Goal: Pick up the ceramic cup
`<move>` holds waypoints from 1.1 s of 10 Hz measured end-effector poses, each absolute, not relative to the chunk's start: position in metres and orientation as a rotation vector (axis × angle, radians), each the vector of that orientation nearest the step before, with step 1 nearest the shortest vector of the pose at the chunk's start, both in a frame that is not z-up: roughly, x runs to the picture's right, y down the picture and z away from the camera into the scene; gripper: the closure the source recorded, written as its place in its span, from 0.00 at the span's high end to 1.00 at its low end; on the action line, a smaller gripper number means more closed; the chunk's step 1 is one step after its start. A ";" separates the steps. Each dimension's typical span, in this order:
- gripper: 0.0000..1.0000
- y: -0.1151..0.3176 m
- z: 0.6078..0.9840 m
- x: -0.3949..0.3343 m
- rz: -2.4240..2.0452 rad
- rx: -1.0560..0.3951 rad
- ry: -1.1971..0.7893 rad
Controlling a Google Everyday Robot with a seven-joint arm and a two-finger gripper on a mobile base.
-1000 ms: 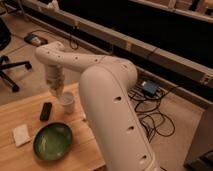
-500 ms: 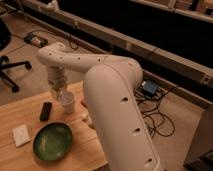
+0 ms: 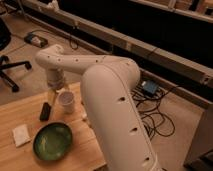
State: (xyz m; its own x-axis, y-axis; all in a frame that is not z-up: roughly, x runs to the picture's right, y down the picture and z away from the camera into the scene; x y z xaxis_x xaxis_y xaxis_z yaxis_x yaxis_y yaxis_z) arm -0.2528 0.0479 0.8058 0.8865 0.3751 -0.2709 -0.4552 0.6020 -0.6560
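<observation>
The ceramic cup (image 3: 66, 101) is small, white and round, and stands upright on the wooden table (image 3: 20, 112) near its far edge. My gripper (image 3: 54, 94) hangs from the white wrist just left of the cup, a little above cup height and very close to it. I cannot tell whether it touches the cup. The large white arm link (image 3: 112, 110) covers the right part of the table.
A black oblong object (image 3: 45, 111) lies left of the cup. A green bowl (image 3: 52, 141) sits in front of it, with a flat white square (image 3: 21, 135) to its left. An office chair base (image 3: 10, 67) stands on the floor at left, and cables (image 3: 150, 102) lie at right.
The wrist and gripper shifted slightly beside the cup and the big arm link swung a little. The cup stays in the same spot on the table.
</observation>
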 end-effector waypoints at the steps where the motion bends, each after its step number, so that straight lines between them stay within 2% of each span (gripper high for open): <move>1: 0.80 0.052 0.805 -0.258 0.469 -0.790 0.116; 6: 0.80 0.078 0.807 -0.266 0.480 -0.829 0.135; 11: 0.78 0.093 0.834 -0.250 0.572 -0.900 0.151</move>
State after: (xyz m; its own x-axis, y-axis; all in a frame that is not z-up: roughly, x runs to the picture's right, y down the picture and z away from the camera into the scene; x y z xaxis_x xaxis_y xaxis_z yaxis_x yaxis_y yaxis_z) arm -0.2501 0.0934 0.8341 0.8411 0.4065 -0.3568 -0.5296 0.4844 -0.6963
